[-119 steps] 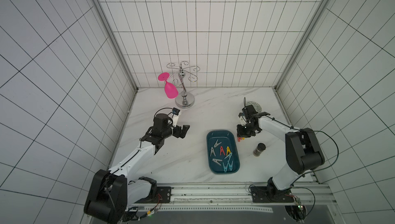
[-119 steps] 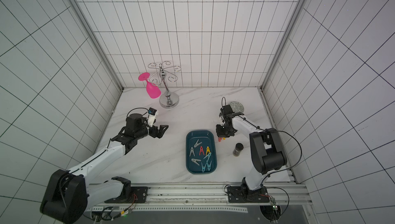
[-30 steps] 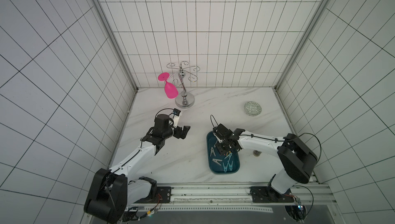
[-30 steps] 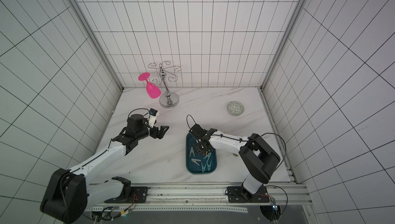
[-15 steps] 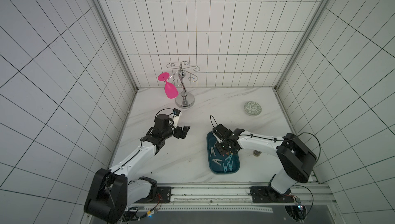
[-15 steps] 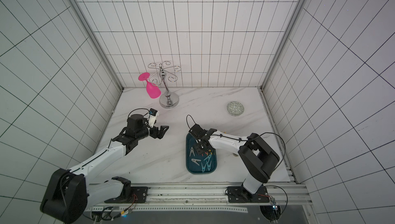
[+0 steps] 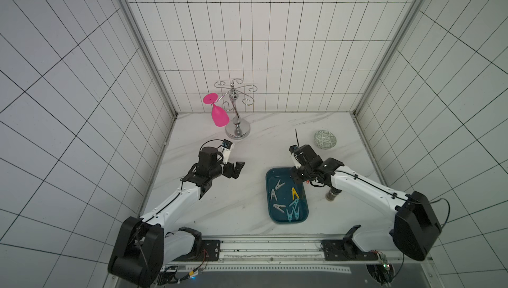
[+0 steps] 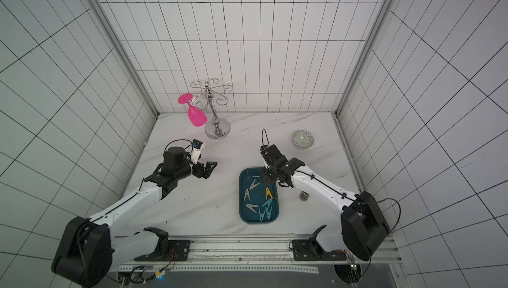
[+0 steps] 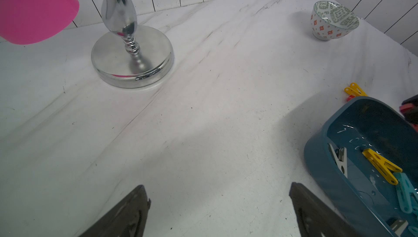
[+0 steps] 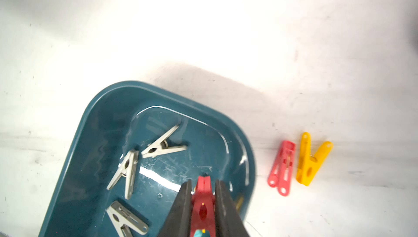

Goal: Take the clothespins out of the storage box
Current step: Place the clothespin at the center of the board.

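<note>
Over on the desk point(image 7: 247, 141), the storage box point(image 7: 270, 215) still has grey, yellow and blue clothespins point(image 7: 279, 185) in it. Hanging over its 1 o'clock corner, the right end effector point(image 10: 203, 185) pinches a red clothespin point(image 10: 202, 211), long axis in line with the jaws. My guess: it goes to 3 o'clock, just past the rim, beside the loose red pin point(image 10: 281, 168) and yellow pin point(image 10: 311, 159). Well apart at 9 o'clock, the left end effector point(image 7: 237, 169) is spread wide.

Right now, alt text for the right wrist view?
The right gripper pinches a red clothespin over the storage box, where three grey clothespins show. A loose red clothespin and a yellow clothespin lie on the table beside it.
</note>
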Controlling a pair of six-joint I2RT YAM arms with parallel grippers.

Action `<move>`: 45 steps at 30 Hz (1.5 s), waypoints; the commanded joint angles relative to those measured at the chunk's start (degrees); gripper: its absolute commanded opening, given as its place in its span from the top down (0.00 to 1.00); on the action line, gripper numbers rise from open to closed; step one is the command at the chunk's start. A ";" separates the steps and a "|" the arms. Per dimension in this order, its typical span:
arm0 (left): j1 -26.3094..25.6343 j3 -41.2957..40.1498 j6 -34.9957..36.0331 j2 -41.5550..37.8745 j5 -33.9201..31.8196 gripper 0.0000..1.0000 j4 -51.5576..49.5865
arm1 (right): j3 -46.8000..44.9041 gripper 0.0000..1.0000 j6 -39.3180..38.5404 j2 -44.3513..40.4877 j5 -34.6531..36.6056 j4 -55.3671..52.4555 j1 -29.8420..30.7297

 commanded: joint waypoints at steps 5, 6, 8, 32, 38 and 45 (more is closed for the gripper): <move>-0.36 -0.46 0.36 -1.15 0.06 0.02 0.29 | 0.61 0.80 -0.56 -1.95 0.48 -3.16 -10.69; -0.30 -0.46 0.36 -1.19 -0.03 0.02 0.31 | 0.16 0.80 -0.57 -1.61 0.57 -3.16 -12.06; -0.43 -0.55 0.36 -1.19 -0.06 0.02 0.25 | -0.65 0.80 -0.49 -0.60 0.61 -3.07 -14.54; -0.45 -0.73 0.36 -1.90 -0.83 0.02 0.16 | 1.32 0.74 -1.58 18.16 -2.24 0.01 -25.31; -0.45 -0.73 0.36 -1.72 -0.72 0.02 0.25 | 1.33 0.66 -1.45 15.04 -2.40 -0.81 -25.37; -0.45 -0.81 0.18 -1.54 -0.56 0.02 0.51 | 1.85 0.62 -1.19 9.46 -3.99 -3.28 -24.61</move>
